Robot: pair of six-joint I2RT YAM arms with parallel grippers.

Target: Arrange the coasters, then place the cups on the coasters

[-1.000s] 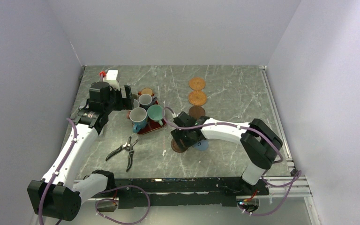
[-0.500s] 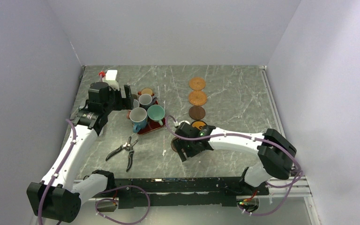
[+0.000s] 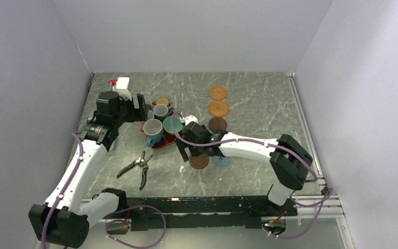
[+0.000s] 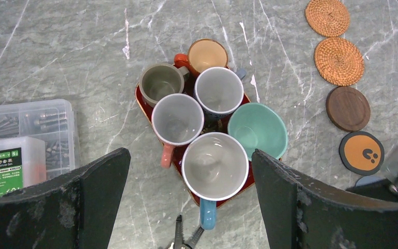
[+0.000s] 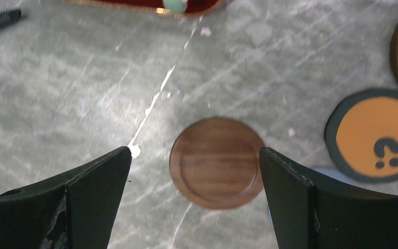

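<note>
The right hand is seen spread wide with nothing pinched, its fingers set either side of a dark brown coaster that lies flat on the desk below the gap. This disc is judged to be the one being dealt with, since it lies out of line with the row beside it. That row is made up of the black coaster with the orange face, a second dark brown coaster and two woven orange coasters beyond it, each close up to the next, laid out so that a cup can be stood on every one. A blue coaster is found just beside the near end of the row, partly hidden by the arm.

The left hand is likewise spread and empty, held high over the red tray, presumably so that the cups can be reached once the discs are set. All six cups are packed together on the tray: teal cup, blue cup, pink-handled cup, grey-white cup, olive cup and orange-brown cup. None is yet on a coaster
</note>
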